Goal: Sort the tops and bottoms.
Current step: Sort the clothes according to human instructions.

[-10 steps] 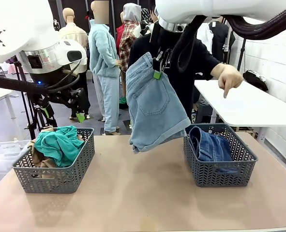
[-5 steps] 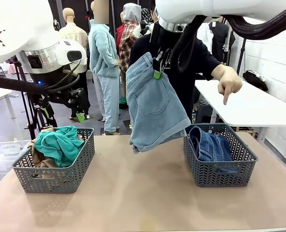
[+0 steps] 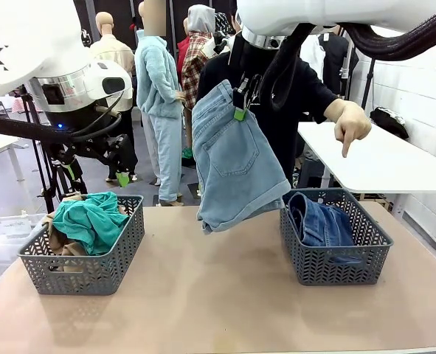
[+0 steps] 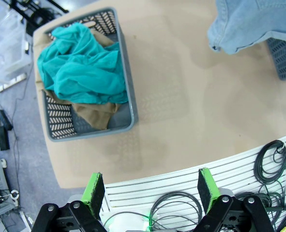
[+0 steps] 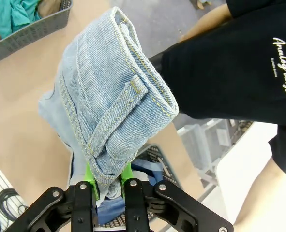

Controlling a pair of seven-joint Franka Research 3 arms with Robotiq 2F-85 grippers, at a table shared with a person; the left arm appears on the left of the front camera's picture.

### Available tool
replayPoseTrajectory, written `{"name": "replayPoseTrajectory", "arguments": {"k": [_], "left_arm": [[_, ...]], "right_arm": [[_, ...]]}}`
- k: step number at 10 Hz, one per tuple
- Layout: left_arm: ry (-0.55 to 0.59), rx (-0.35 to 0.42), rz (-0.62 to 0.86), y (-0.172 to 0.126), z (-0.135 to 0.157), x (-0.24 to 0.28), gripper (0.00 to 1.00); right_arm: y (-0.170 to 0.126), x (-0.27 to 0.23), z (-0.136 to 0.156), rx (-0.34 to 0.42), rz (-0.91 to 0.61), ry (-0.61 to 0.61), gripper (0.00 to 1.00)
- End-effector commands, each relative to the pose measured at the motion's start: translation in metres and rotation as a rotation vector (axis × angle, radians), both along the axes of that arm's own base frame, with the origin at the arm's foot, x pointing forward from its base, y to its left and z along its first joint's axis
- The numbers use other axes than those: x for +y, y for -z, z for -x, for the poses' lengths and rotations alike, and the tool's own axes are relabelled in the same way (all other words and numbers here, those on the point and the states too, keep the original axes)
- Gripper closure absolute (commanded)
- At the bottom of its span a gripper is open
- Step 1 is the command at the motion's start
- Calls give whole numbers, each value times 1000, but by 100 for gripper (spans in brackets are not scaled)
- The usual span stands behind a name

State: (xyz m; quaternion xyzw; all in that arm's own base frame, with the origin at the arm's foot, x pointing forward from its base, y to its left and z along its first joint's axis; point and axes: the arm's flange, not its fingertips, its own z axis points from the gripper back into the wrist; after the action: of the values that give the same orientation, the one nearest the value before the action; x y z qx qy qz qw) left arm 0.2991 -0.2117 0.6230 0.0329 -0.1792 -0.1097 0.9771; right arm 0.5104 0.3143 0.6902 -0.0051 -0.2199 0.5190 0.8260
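Left basket (image 3: 85, 274): teal shirt (image 3: 92, 219) over tan one, tops sorted. Left gripper (image 4: 147, 189) spread, idle. Right gripper (image 3: 240, 110) pinches light shorts (image 3: 232, 162) by the waistband, hanging mid-table. Person's hand (image 3: 350, 122) points down at right basket (image 3: 334, 258) holding denim.

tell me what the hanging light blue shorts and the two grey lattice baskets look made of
The light blue shorts, held by the right gripper: faded denim, going by the twill weave, tan topstitching and belt loop. The two grey lattice baskets: probably moulded plastic, matte, with a uniform cut-out pattern and stiff rims.
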Motion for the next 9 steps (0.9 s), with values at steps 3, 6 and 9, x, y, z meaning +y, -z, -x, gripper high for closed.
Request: {"name": "replayPoseTrajectory", "arguments": {"k": [3,6,9], "left_arm": [[0,5,-4,0,0,3,0],[0,5,-4,0,0,3,0],[0,5,-4,0,0,3,0]], "right_arm": [[-59,-25,44,-75,15,104,100],[-97,-63,78,-127,25,192,100],[-114,-104,101,-192,28,370,100]]}}
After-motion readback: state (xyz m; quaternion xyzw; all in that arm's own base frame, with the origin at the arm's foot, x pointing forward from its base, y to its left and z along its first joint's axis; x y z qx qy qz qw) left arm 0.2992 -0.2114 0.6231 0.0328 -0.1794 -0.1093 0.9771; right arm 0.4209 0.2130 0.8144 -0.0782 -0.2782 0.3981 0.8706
